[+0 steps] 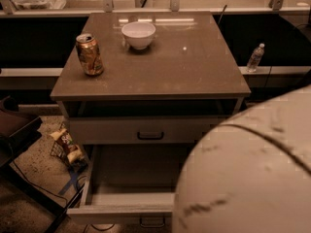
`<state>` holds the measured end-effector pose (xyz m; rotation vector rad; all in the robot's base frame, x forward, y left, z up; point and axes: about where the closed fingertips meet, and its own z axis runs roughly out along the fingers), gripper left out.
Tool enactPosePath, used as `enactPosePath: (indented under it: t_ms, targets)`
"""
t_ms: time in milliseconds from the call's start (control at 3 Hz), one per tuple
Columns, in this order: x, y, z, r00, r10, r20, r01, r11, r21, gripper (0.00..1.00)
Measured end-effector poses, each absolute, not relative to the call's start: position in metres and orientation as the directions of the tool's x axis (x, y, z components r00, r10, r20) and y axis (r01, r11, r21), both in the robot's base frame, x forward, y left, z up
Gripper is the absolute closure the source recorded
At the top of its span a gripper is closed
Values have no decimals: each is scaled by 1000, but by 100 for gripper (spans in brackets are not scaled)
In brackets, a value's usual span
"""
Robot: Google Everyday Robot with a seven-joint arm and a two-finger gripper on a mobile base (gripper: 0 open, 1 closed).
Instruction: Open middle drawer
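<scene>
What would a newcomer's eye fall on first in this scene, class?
A white rounded robot part fills the lower right corner, and the gripper is not in view. Left of it, the middle drawer stands pulled far out, below a closed drawer front. On the brown cabinet top stand a can at left and a white bowl at the back.

Pale, rounded arm casing fills the lower right, below the front right corner of the bench. The gripper is out of view.
</scene>
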<state>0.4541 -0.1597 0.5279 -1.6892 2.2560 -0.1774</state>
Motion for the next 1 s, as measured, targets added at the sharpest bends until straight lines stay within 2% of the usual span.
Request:
enactPosePath:
  t_ms: [1000]
  targets:
    - [524, -115, 447, -147, -954, -261, -951, 209, -227, 100]
